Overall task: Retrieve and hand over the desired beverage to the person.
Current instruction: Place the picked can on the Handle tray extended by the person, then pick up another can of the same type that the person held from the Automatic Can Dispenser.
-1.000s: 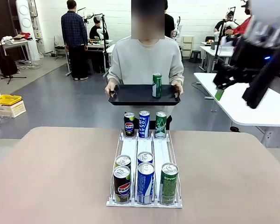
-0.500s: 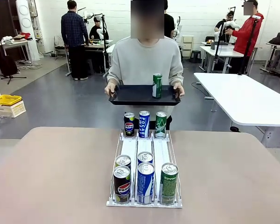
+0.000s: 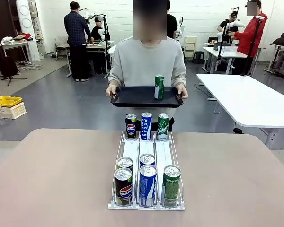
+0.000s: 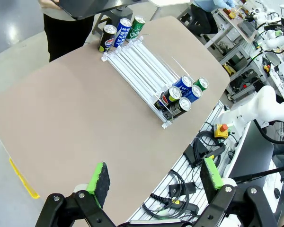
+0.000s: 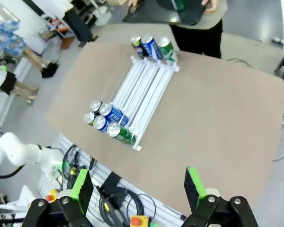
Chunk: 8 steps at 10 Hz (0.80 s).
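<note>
Green can (image 3: 159, 87) stands on the person's (image 3: 146, 61) tray (image 3: 132, 97) beyond the can rack (image 3: 164, 151); both jaws gape empty.

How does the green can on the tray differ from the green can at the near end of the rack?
The tray can stands alone on the black tray held by the person; the near rack can sits in the right lane of the rack, next to a blue can. Both are green and upright.
</note>
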Motion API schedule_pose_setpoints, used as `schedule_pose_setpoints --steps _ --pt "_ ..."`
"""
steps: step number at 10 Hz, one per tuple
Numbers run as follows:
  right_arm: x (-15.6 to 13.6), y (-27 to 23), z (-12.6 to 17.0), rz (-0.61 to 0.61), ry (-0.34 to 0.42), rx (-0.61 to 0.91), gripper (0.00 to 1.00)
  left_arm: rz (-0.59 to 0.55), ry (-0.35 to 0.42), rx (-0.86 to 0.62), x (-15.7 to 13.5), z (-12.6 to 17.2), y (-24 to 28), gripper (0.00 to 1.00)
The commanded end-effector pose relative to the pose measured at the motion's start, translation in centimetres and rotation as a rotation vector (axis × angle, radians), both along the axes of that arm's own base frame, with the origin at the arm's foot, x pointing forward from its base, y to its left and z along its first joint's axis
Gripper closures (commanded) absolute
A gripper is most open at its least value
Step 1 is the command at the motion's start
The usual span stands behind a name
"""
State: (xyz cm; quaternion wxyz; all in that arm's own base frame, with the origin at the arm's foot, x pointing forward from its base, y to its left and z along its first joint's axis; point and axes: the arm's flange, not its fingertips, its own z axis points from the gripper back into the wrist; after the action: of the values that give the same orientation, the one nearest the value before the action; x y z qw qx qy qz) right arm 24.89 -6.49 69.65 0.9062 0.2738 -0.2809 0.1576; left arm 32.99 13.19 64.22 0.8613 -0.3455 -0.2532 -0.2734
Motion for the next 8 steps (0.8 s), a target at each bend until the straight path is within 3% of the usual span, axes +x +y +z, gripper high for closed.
schedule_pose_setpoints --steps 1,2,8 --pt "1.4 1.6 -0.2 -0.107 -0.046 -0.037 0.0 -0.017 -0.018 -0.016 0.0 0.1 0.1 0.0" --pt "0.0 0.0 0.0 0.0 0.0 0.0 0.0 -0.017 -0.018 -0.016 0.0 0.1 0.1 0.0" --pt "0.0 0.0 0.0 0.0 0.0 0.0 0.0 -0.017 -0.018 -0.016 0.0 0.1 0.1 0.0"
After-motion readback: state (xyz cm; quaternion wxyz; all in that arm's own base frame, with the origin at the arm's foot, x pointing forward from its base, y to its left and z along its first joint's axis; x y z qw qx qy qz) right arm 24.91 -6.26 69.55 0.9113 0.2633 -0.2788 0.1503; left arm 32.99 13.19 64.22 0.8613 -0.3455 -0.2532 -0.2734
